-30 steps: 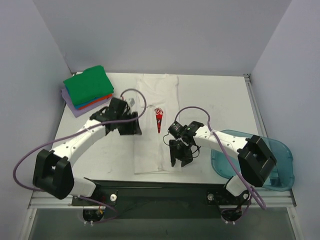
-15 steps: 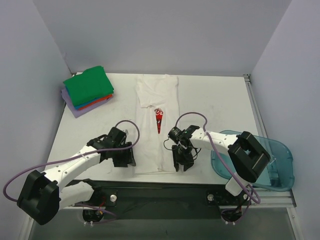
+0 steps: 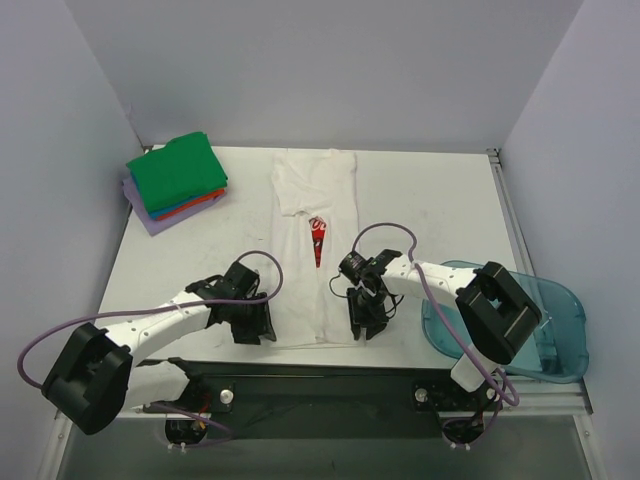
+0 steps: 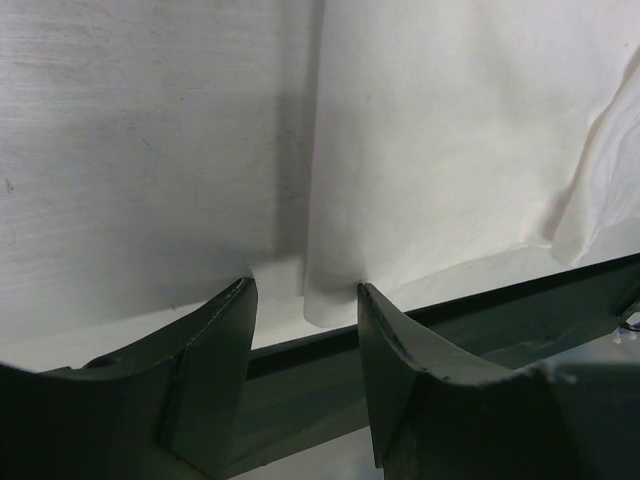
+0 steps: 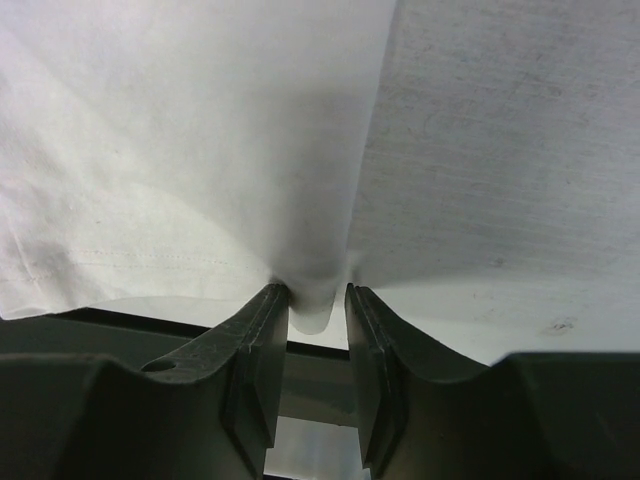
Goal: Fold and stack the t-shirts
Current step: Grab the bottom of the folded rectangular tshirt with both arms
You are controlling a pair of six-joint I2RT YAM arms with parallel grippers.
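Note:
The white t-shirt with a red logo lies as a long narrow strip down the middle of the table. Its near left corner sits between the spread fingers of my left gripper, which is open and low at the table's front edge. My right gripper is at the near right corner. There the jaws are narrow around the cloth corner: the left finger touches it and a thin gap shows at the right finger. A stack of folded t-shirts, green on top, rests at the far left.
A translucent blue bin hangs over the table's right front corner, beside the right arm. The dark front rail runs just beyond both grippers' fingertips. Grey walls close in the back and the sides.
My left arm has swung from the shirt's left middle down to its near left corner. The right gripper has moved only a little and its jaws have narrowed around the right corner.

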